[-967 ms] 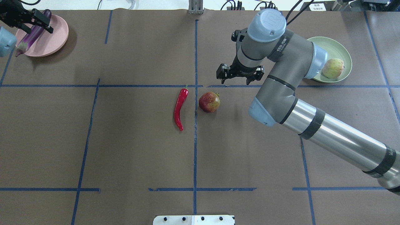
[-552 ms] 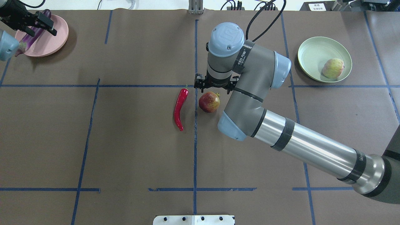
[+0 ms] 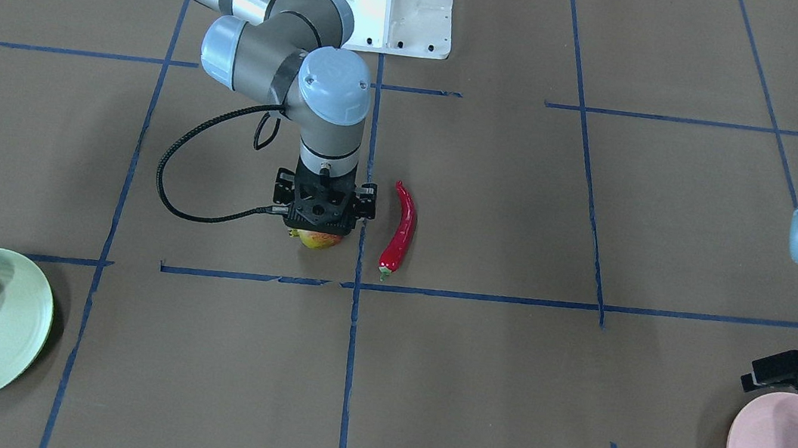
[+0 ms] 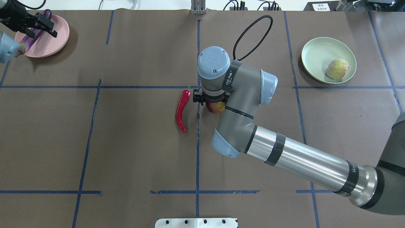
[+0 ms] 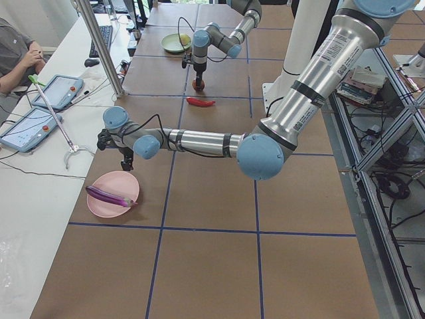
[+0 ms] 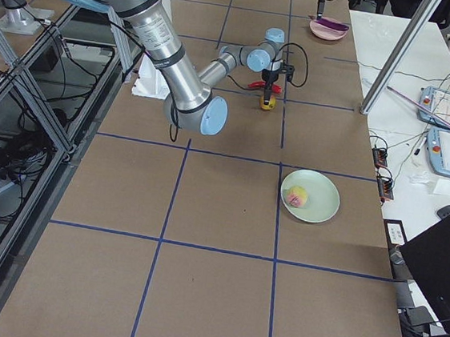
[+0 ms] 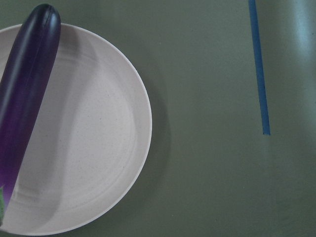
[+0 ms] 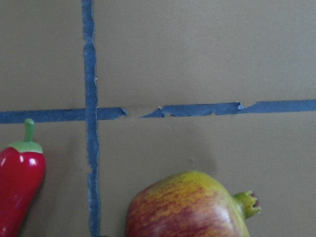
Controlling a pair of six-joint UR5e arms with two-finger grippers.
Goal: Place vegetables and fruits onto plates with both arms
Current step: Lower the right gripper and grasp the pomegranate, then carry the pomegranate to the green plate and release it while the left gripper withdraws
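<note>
Pomegranate (image 8: pixel 187 210), mottled red-yellow with greenish crown nub, is straddled by right gripper (image 3: pixel 324 216), jaws spread; left gripper (image 4: pixel 38 29) likewise unclenched.

Brown paper-covered counter (image 4: pixel 126 142), ruled into rectangles by blue tape lines (image 4: pixel 197 158). Alongside stands a white side table (image 5: pixel 33 219) carrying a blue-cased tablet (image 5: pixel 58 90) and a second tablet (image 5: pixel 25 128). A seated person in grey (image 5: pixel 16 56) is at its far end.

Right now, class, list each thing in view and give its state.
Eggplant, lying on the pink plate.
Pale fruit, resting on the green plate.
Pomegranate, on the table under the right end effector.
Chili, on the table beside it.
Right end effector, open.
Left end effector, open, over the pink plate.
</note>
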